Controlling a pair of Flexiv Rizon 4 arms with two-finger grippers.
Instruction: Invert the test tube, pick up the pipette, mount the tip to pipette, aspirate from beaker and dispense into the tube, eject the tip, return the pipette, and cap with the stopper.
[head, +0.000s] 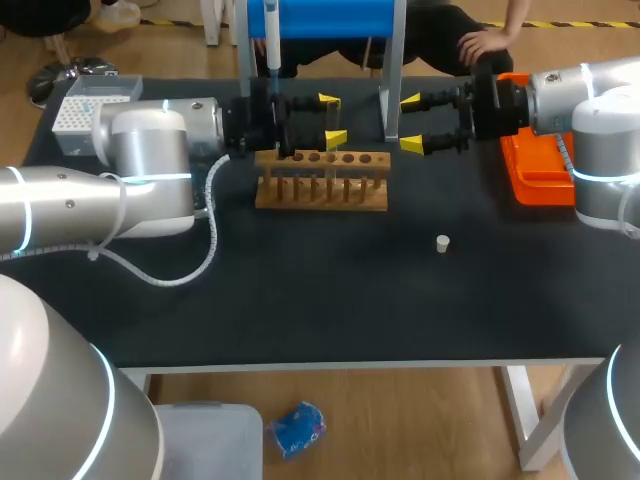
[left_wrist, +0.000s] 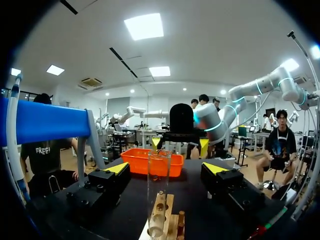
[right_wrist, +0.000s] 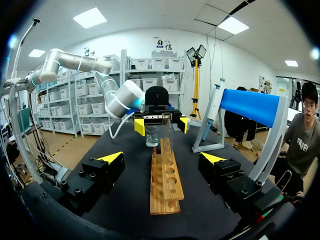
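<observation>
A clear test tube stands upright, mouth up, in a middle hole of the wooden rack. My left gripper is open around the tube, and its fingers stand well clear on both sides. Across the rack, my right gripper faces it, open and empty. From the right wrist view I look down the rack to the tube, with a small glass beaker beside it. The pipette hangs on the blue stand. A white stopper lies on the black table.
A white tip box sits at the back left. An orange tray lies at the back right under my right arm. The blue stand's legs rise just behind the rack, between the two grippers.
</observation>
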